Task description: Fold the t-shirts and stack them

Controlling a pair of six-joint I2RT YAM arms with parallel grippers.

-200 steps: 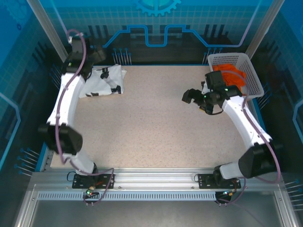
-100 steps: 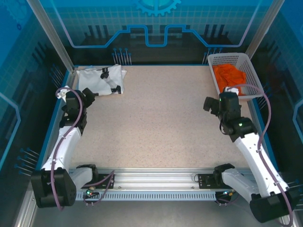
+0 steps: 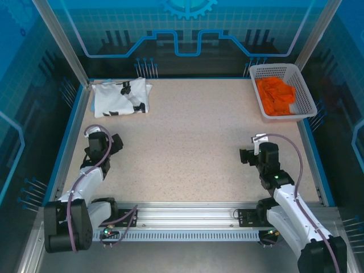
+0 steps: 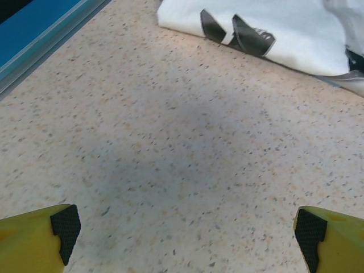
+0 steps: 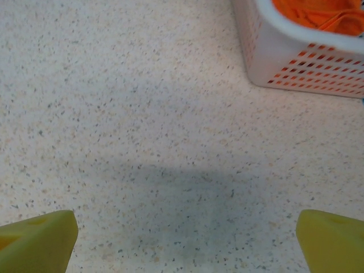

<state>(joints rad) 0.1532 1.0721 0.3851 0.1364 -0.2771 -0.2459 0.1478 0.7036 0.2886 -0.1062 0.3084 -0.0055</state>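
Observation:
A folded white t-shirt (image 3: 121, 96) with black printed marks lies flat in the far left corner of the table; its near edge shows at the top of the left wrist view (image 4: 284, 28). My left gripper (image 3: 115, 141) hangs low over bare table midway along the left side, well short of the shirt. It is open, and its fingers (image 4: 65, 224) are wide apart with nothing between them. My right gripper (image 3: 245, 154) is open over bare table midway along the right side, also empty (image 5: 186, 239).
A white lattice basket (image 3: 302, 107) holding orange cloth (image 3: 276, 95) stands at the far right; its corner appears in the right wrist view (image 5: 301, 62). A blue rim (image 4: 40, 34) borders the table on the left. Open speckled tabletop (image 3: 187, 142) lies between the arms.
Both arms have drawn back from the far side toward the near edge, the left away from the white shirt and the right away from the basket. The shirt stayed put.

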